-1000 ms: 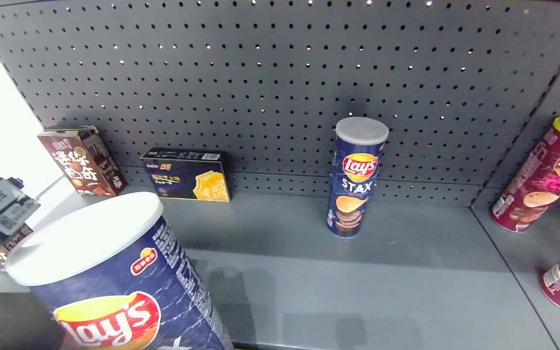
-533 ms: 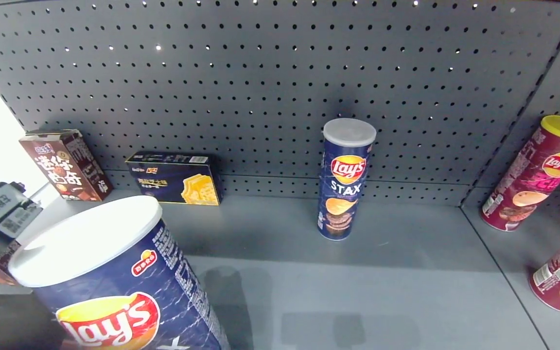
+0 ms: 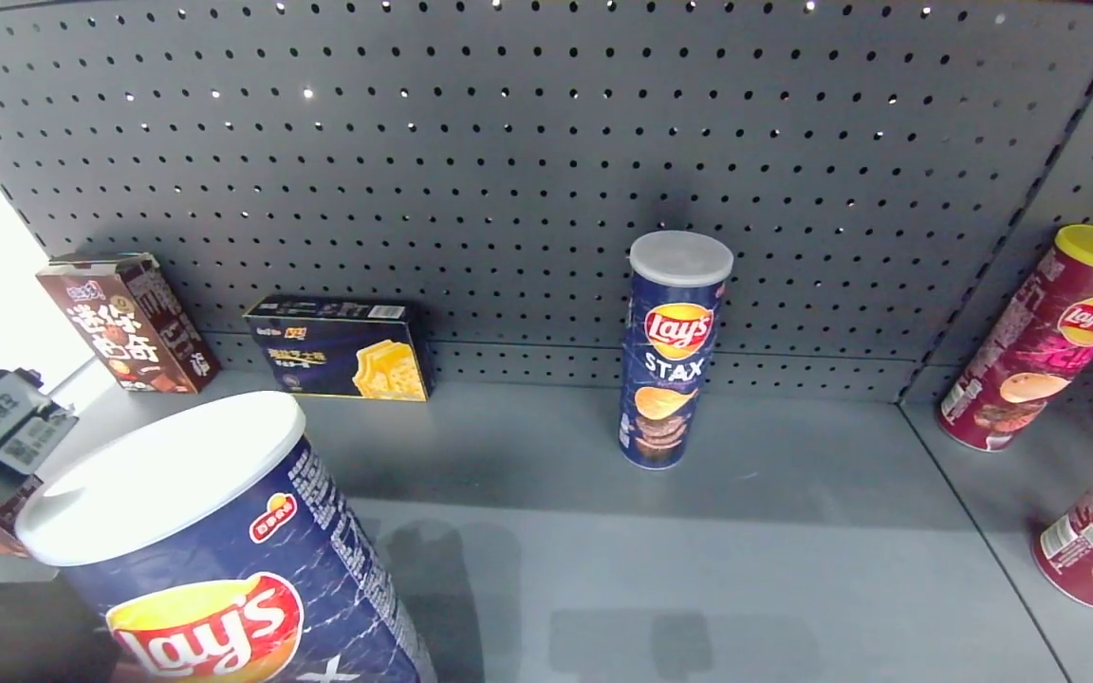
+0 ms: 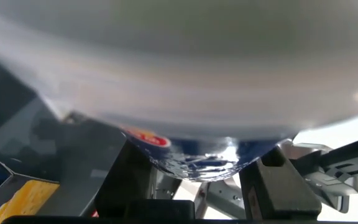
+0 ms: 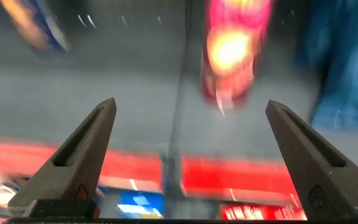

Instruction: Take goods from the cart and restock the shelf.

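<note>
Nearest, the left gripper (image 4: 197, 177) is clamping the big blue chip can (image 3: 214, 560), which is held up in the air in front of the shelf's left part. The right gripper (image 5: 191, 109) is gaping wide, gripping nothing. Farther back, another blue can (image 3: 672, 351) is standing upright against the pegboard (image 3: 509, 142).

Bare shelf (image 3: 527, 550) floor lies between the cracker box (image 3: 342, 346) and the upright blue can (image 3: 672, 351); red cans (image 3: 1045, 341) crowd the right.
</note>
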